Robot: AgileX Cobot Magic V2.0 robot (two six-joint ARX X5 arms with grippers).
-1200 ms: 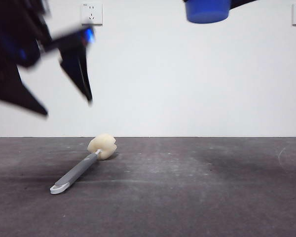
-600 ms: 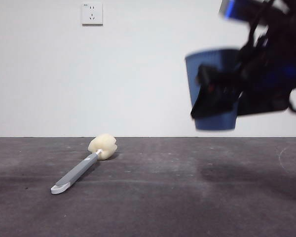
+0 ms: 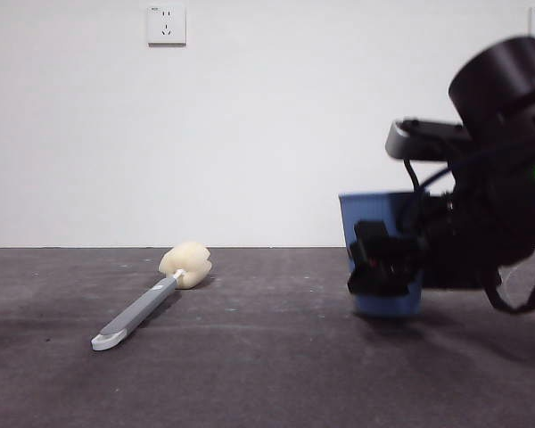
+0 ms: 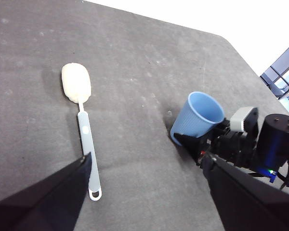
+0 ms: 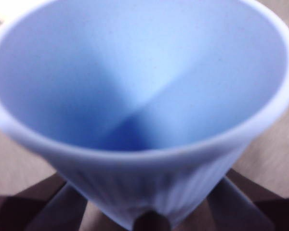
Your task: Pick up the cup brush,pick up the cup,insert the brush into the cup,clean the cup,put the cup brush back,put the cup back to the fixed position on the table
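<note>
The cup brush [image 3: 143, 308] lies flat on the table [image 3: 267, 374] at the left, its cream sponge head toward the wall and its white loop toward me. It also shows in the left wrist view as the cup brush [image 4: 84, 139]. The blue ribbed cup [image 3: 374, 209] is at the right, its base down at the table surface. My right gripper [image 3: 383, 259] is shut on its side. The right wrist view looks into the empty cup [image 5: 144, 96], with one jaw on each side of it. My left gripper [image 4: 144, 192] hangs open high above the table, holding nothing, with the cup [image 4: 200, 118] beyond it.
A white wall with two power sockets [image 3: 166, 24] stands behind the table. The table's far right corner [image 4: 221, 38] shows in the left wrist view. The right arm's dark bulk [image 3: 499, 205] fills the right side of the front view.
My right gripper has come down with the cup from the top of the front view to the table. The left arm has left the front view. The brush has not moved.
</note>
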